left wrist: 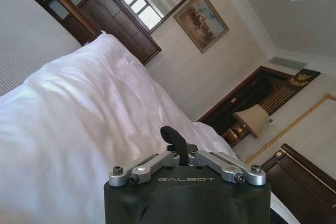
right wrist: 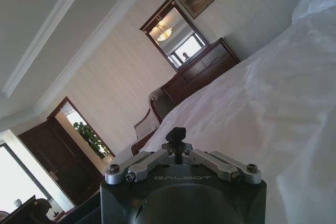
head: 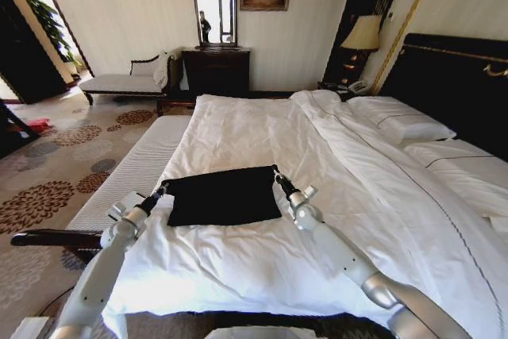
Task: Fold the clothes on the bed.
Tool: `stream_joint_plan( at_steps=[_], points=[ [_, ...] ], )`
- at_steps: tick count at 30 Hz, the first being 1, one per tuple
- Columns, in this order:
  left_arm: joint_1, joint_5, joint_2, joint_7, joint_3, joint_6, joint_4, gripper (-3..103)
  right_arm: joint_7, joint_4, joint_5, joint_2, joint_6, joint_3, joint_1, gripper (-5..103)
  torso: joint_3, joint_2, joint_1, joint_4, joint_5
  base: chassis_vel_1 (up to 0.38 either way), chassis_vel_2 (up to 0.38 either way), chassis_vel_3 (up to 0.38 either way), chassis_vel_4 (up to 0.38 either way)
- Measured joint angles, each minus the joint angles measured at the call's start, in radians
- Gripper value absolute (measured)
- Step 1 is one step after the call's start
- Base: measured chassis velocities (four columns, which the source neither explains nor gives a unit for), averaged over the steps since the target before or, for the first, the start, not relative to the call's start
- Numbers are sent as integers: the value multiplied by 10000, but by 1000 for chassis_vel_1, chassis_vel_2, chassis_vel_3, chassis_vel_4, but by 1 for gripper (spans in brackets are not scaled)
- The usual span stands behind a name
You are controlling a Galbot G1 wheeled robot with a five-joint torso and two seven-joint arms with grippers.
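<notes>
Striped walls, floral carpet (head: 71,172) — dresser (head: 216,69) w/ mirror (head: 213,4), lamp (head: 363,34), chaise (head: 127,81).

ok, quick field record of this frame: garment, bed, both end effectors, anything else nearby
garment: black T-shirt, lying folded as a rough rectangle on the white duvet, near the foot of the bed
bed: white bedding, pillows by the dark headboard
left end effector: at the shirt's left far corner, fingers closed
right end effector: at the shirt's right far corner, fingers closed
grasp on cloth: cannot tell
surroundings: chaise, dresser with mirror, lamp
</notes>
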Motion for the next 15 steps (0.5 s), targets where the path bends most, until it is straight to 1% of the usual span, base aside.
stream_joint_plan(
  at_steps=[2,3,5,7,11,15],
  points=[
    [77,-10,6,48,-33,-3,-88,1,23,138,8,-47,10,35,-122,1,0,-1,1,1,0,0,0,0,0],
    [280,-39,65,183,-121,-13,-314,1,98,533,31,-193,27,107,-471,1,-1,0,1,0,0,0,0,0,0],
    [363,-49,101,240,-160,-23,-398,1,130,715,36,-269,35,121,-652,1,0,0,0,-1,1,0,0,0,0],
    [587,-62,260,373,-255,-50,-577,1,185,1175,32,-485,52,164,-1177,1,-1,1,-1,-4,0,0,0,0,0],
    [655,-43,443,396,-278,-142,-503,1,191,1432,-26,-613,68,191,-1617,1,0,0,0,-3,0,0,0,0,0],
    [587,29,546,395,-194,-223,-329,1,181,1441,-158,-573,111,192,-1814,1,1,-1,3,0,-1,0,0,0,0]
  ],
)
